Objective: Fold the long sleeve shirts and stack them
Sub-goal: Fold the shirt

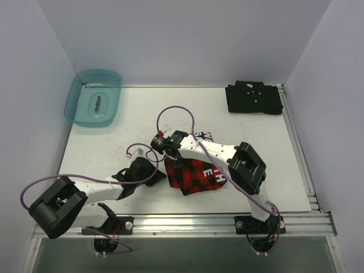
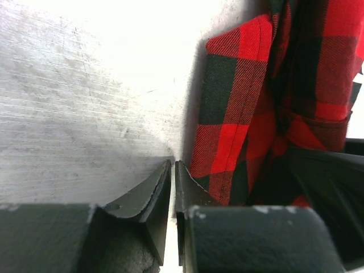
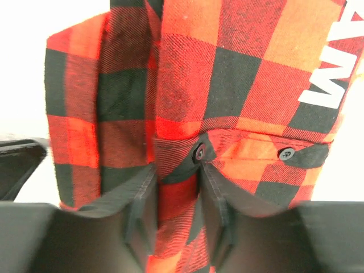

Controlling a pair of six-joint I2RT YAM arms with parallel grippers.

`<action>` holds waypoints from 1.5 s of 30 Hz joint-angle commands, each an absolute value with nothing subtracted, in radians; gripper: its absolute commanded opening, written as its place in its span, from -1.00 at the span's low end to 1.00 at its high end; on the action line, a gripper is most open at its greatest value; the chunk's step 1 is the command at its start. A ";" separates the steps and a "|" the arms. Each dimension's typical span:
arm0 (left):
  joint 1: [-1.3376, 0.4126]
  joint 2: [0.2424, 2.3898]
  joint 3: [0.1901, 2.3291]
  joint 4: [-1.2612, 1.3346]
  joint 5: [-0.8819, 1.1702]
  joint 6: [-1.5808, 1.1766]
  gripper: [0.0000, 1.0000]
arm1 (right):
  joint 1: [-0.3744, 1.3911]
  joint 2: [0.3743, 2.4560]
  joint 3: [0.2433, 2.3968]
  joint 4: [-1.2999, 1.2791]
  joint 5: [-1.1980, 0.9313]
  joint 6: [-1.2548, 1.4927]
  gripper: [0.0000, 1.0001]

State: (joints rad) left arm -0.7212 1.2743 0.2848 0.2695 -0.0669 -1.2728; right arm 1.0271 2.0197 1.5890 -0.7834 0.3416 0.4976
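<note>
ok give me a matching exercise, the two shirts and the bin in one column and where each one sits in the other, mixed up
Things:
1. plaid shirt
2. black shirt
3. teal bin

Places:
a. far left corner
b. far right, lying folded
c. near side, around the middle

Pairs: 1-c, 2-b, 3-a

The plaid shirt [image 1: 196, 176] is partly covered by the right arm [image 1: 211, 151]; its letters [image 3: 318, 95] are cut off at the edge. The item [image 1: 98, 103] in the bin [image 1: 77, 95] is too small to be identified.
</note>
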 commanded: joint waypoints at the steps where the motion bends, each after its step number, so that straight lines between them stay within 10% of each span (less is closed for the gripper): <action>1: -0.726 1.256 0.279 0.245 -0.086 -1.252 -0.66 | 1.020 1.948 1.572 -0.756 0.318 0.505 -0.40; 6: -0.729 1.276 0.305 0.248 -0.078 -1.238 -0.65 | 1.017 1.954 1.549 -0.730 0.290 0.505 -0.91; 45: -0.739 1.290 0.298 0.288 -0.094 -1.253 -0.66 | 1.074 1.853 1.466 -0.692 0.215 0.462 -1.00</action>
State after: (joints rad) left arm -0.7380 1.3140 0.3035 0.3027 -0.0711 -1.2560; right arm 1.0679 1.9190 1.4704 -0.6689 0.2253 0.4702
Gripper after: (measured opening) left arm 0.168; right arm 0.105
